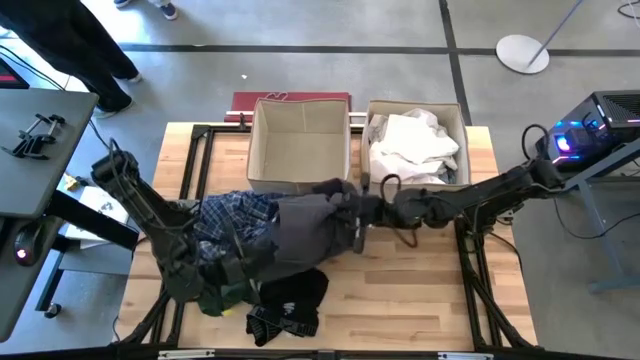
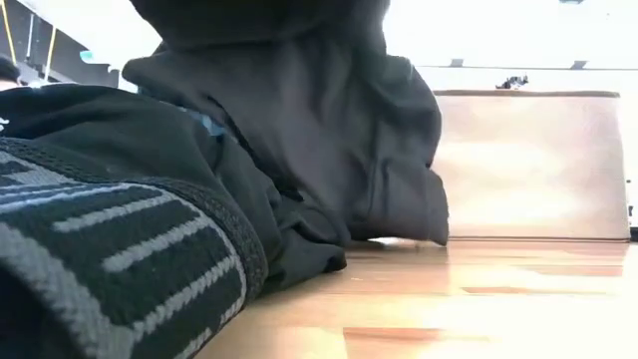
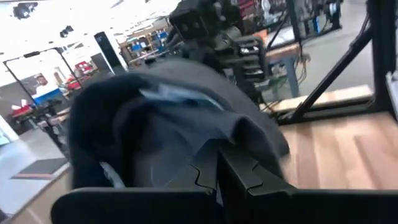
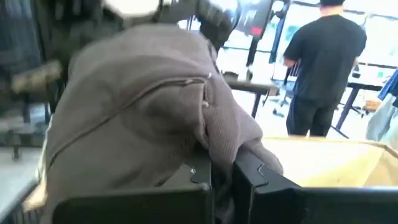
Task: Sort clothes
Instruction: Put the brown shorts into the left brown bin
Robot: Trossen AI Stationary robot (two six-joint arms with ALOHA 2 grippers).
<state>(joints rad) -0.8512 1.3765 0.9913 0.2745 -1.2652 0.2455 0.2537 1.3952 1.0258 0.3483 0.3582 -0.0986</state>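
Observation:
A dark grey garment [image 1: 300, 225] hangs stretched between my two grippers above the table's middle. My left gripper [image 1: 245, 265] is shut on its near left part and my right gripper [image 1: 350, 205] on its far right part. In the low view the dark grey garment [image 2: 329, 130] droops down to the tabletop. Under it lie a blue plaid shirt [image 1: 228, 218], a dark green piece [image 1: 222, 296] and a black-grey striped piece [image 1: 285, 318]. White clothes [image 1: 412, 145] fill the right beige box [image 1: 462, 120]. My left gripper pinches a bunched fold of the dark grey garment [image 3: 186, 134] between its two fingers, which reach in level from the table's left. The cloth rises from the fingers and spreads away toward the other arm. My right gripper pinches a gathered fold of the same garment [image 4: 214, 134] between its two fingers, level, from the table's right. The cloth bulges up over the fingers; its lower end [image 2: 399, 231] hangs down to the table.
The left beige box [image 1: 300, 140] stands open and empty at the far edge, beside the filled one. A red flat thing [image 1: 290, 100] lies behind it. A person [image 4: 326, 68] stands in the room beyond. Bare wood [image 1: 410, 290] lies at the near right.

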